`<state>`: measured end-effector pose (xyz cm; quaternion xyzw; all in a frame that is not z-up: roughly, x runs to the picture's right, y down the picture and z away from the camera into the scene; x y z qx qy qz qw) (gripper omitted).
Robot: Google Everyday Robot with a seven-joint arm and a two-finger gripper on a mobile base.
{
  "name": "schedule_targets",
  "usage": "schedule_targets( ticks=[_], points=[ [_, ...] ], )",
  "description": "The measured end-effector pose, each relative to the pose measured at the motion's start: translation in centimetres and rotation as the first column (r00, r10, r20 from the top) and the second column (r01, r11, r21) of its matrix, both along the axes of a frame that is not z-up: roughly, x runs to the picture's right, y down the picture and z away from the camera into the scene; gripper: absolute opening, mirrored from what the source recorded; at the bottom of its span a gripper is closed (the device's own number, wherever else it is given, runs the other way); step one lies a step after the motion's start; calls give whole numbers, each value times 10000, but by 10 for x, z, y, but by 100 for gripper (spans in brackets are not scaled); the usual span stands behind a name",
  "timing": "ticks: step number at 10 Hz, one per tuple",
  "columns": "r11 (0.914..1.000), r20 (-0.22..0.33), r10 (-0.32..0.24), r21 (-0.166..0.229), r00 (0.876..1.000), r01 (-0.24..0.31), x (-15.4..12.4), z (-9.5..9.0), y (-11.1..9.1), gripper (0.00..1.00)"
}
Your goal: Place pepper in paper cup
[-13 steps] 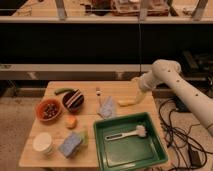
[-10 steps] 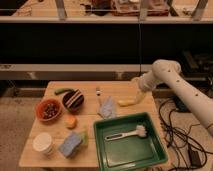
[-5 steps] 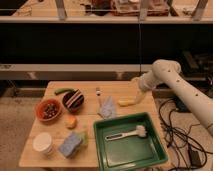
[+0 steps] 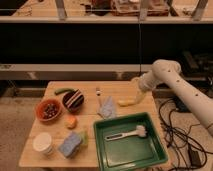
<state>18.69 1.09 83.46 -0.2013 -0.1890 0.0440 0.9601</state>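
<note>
Nothing of the task is showing as done yet. The fingers are hanging spread wide and empty over the back edge of the counter, with the pale arm reaching in from the side where the cables are. The pepper is lying flat on the wood well apart from the fingers, across the counter near its other back corner, just behind a dark striped bowl. The paper cup is standing upright farther from the fingers again, at the front corner on the pepper's side, and nothing green is showing in it. So the whole job is waiting: reaching across to the pepper, gripping it, carrying it forward to the cup and dropping it in.

Closest to the fingers, just below them, a yellow item is resting on the wood. Nearer the front, a green tray is holding a white brush. Between the pepper and the cup an orange-red bowl, a small orange item and a blue sponge are crowding the way.

The counter is plain light wood. Behind it, dark shelving is running the width of the room, and black cables are trailing over the floor beside the arm.
</note>
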Motion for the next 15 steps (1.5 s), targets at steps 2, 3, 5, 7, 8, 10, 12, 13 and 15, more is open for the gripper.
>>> schedule_targets(
  ticks=[2, 3, 5, 7, 8, 10, 12, 13, 15],
  points=[
    [10000, 0, 0, 0, 10000, 0, 0, 0, 0, 80],
    [10000, 0, 0, 0, 10000, 0, 0, 0, 0, 80],
    [10000, -1, 0, 0, 10000, 0, 0, 0, 0, 80],
    [10000, 0, 0, 0, 10000, 0, 0, 0, 0, 80],
    [10000, 0, 0, 0, 10000, 0, 0, 0, 0, 80],
    [10000, 0, 0, 0, 10000, 0, 0, 0, 0, 80],
    [9999, -52, -99, 98, 9999, 99, -1, 0, -3, 80],
    [9995, -24, -223, 243, 9997, 224, -8, 0, -11, 80],
    [9966, 190, -495, 667, 9986, 481, -41, 1, -44, 80]
  ],
)
